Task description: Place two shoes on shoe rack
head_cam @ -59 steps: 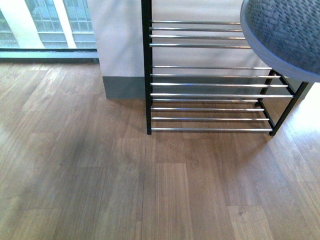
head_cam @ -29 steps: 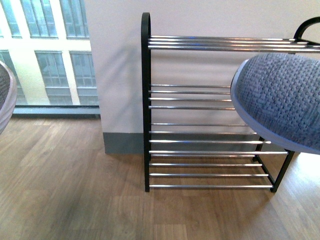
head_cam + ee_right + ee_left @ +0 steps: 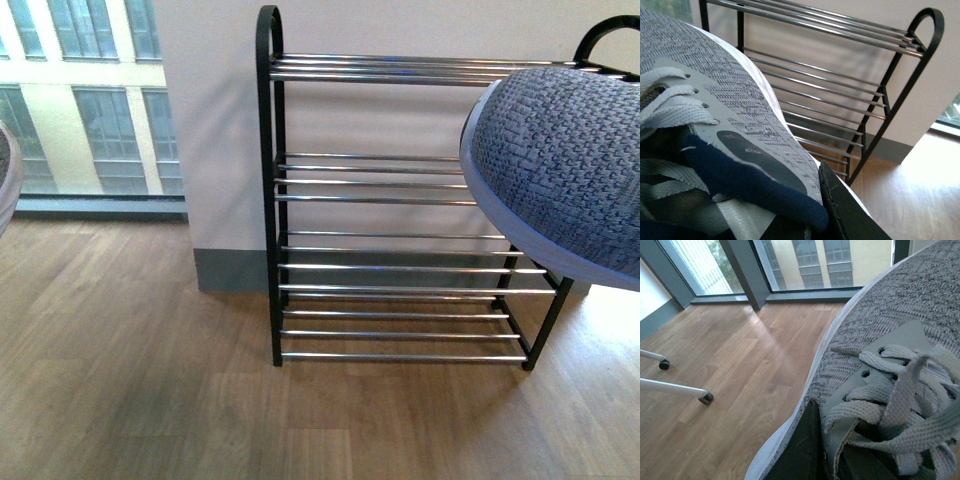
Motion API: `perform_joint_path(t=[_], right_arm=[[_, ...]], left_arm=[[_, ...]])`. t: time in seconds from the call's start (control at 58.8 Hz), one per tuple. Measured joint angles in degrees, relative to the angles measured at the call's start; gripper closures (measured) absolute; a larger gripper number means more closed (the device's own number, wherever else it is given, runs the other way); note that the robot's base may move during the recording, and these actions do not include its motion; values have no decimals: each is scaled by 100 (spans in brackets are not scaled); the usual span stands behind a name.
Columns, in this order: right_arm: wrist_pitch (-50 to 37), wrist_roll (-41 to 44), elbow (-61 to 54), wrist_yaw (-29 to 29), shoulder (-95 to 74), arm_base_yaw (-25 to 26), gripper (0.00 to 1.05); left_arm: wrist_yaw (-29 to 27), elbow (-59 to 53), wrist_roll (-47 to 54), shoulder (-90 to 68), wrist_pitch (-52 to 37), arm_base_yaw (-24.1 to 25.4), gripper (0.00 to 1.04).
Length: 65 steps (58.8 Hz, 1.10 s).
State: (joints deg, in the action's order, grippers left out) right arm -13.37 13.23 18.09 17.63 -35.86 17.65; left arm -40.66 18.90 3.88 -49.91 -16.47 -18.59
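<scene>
Your right claw [image 3: 827, 210] is clamped on the right shoe [image 3: 560, 165], which hangs in the air before the rack [image 3: 268, 200], at its right end. The left claw [image 3: 810, 445] grips the left shoe [image 3: 875, 330], well left. Bring each sole level above the bars before you let go.

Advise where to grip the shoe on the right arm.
Pinch the shoe side wall at the collar, by the navy lining, entering the mouth from above: it is a thin edge, whereas the toe is broad and rounded. A dark finger sits against it there.
</scene>
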Motion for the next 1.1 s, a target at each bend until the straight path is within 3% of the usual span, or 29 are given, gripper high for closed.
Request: perform_joint_path(t=[1.105], right_arm=[[9,0,-7,-2,2,9,103]], left_arm=[[11,-11,7,0,0,-7,103]])
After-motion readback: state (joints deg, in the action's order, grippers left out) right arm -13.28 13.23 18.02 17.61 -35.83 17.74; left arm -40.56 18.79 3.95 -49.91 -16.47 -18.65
